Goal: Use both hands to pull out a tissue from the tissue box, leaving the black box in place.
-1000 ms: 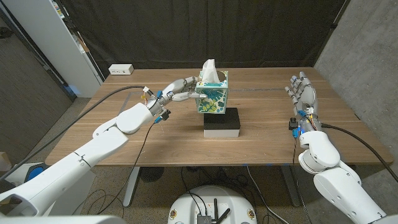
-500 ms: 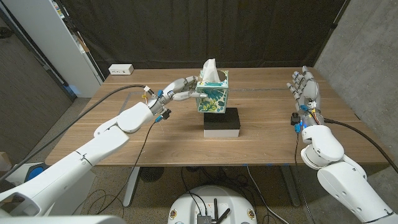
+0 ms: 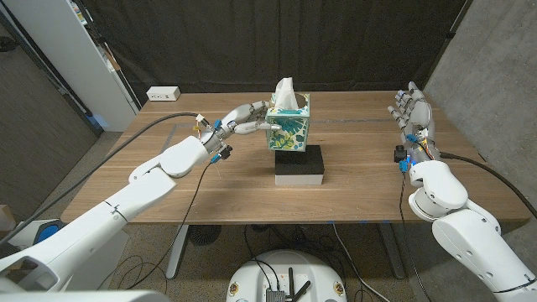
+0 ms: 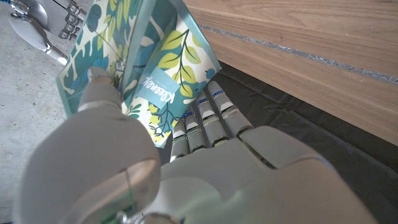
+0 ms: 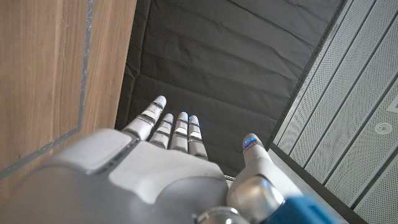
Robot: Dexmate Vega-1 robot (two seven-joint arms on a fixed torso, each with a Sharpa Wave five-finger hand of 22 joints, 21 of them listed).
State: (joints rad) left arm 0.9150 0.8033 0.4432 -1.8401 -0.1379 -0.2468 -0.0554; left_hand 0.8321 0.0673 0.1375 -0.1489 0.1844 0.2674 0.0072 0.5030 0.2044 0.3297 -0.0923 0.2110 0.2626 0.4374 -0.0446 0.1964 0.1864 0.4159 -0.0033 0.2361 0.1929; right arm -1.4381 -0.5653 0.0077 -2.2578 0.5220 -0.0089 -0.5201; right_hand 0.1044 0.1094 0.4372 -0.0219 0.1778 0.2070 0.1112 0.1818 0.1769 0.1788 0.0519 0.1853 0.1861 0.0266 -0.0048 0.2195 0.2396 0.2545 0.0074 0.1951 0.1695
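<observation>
Left hand (image 3: pixel 245 120) keeps gripping the tissue box (image 3: pixel 287 127) in the air above the black box (image 3: pixel 299 164); right hand (image 3: pixel 412 114), fingers spread and empty, has lifted slightly, not yet near the tissue (image 3: pixel 284 91).

leafy tissue box (image 3: pixel 288 127) held above black box (image 3: pixel 299 164)

Head camera is looking down from above the table's (image 3: pixel 210 180) near edge, facing 12 o'clock toward the dark curtain. Left wrist camera is sitting tight behind the left hand (image 4: pixel 205 155), pressed close to the tissue box (image 4: pixel 149 68), which the head view is sharing. Right wrist camera is looking along the right hand (image 5: pixel 161 155) past the table edge toward the curtain.
</observation>
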